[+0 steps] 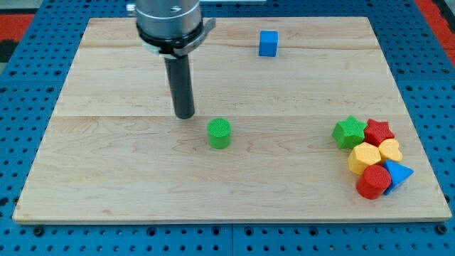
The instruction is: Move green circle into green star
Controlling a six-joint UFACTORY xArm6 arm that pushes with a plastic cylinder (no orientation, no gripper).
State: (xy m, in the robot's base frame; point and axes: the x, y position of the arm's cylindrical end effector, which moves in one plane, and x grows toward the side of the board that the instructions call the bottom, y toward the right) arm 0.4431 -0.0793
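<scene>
My tip (184, 115) is resting on the pale wooden board (106, 178), just up and to the view's left of the green circle block (219, 133). The blue cube block (268, 43) is sitting near the view's top. Well apart at the view's right, the green star block (348, 132) is touching the red star block (378, 131), with the yellow hexagon block (365, 156), yellow rounded block (389, 150), red cylinder block (373, 181) and blue triangular block (399, 173) clustering just below.

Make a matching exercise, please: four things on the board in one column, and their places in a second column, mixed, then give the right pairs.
Things:
1. blue cube
2. green circle
3. green star
4. my tip

Places:
A. the left end of the cluster at the view's right
B. near the board's middle
C. just up and left of the green circle, apart from it
D. alone near the view's top

Pairs: 1-D, 2-B, 3-A, 4-C
</scene>
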